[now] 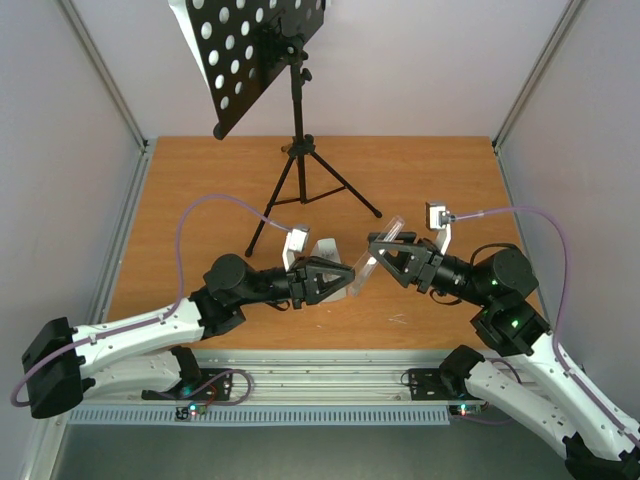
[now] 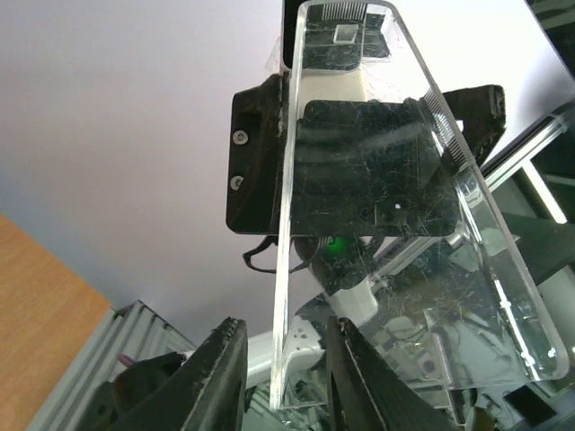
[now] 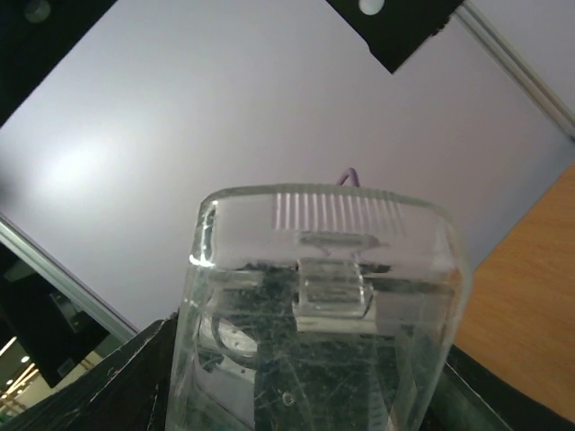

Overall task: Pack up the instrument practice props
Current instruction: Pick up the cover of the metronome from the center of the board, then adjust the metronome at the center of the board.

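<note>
- We see both arms stretched high over the table (image 1: 450, 180), bent inward so their grippers meet tip to tip at its middle
- The left gripper (image 1: 345, 280) points right; its jaws stand slightly apart, flanking the thin lower edge of the clear plastic cover (image 3: 323, 296) with a gap on each side
- The right gripper (image 1: 380, 247) points left, its jaws set wide and pressed on both sides of that cover, holding it above the table
- The music stand (image 1: 297, 130) stands on its tripod at the back, desk tilted, well apart from both grippers
</note>
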Controlling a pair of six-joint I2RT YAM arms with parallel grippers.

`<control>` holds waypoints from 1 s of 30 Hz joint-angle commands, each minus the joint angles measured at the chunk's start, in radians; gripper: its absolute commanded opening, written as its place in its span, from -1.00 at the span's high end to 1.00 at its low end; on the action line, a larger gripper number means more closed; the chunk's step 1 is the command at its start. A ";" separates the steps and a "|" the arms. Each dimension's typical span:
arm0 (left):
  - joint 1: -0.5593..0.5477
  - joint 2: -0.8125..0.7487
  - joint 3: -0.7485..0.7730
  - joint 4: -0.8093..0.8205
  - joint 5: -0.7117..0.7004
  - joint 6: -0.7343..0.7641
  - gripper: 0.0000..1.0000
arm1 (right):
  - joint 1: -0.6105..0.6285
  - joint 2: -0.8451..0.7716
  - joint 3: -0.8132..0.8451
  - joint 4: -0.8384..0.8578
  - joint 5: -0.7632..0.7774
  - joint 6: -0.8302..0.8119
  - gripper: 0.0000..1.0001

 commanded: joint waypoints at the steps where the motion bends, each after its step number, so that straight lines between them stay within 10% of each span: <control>1: 0.005 -0.023 -0.018 0.005 -0.036 0.019 0.27 | 0.008 -0.034 0.012 -0.094 0.046 -0.076 -0.06; 11: 0.005 -0.270 -0.096 -0.586 -0.319 0.163 -0.93 | 0.008 -0.190 0.055 -0.611 0.335 -0.367 -0.06; 17: 0.006 -0.275 -0.166 -0.764 -0.453 0.194 -0.99 | 0.008 -0.216 -0.002 -0.699 0.445 -0.432 -0.06; 30: 0.017 0.065 -0.278 -0.355 -0.413 0.244 -0.99 | 0.009 -0.211 -0.116 -0.631 0.462 -0.427 -0.09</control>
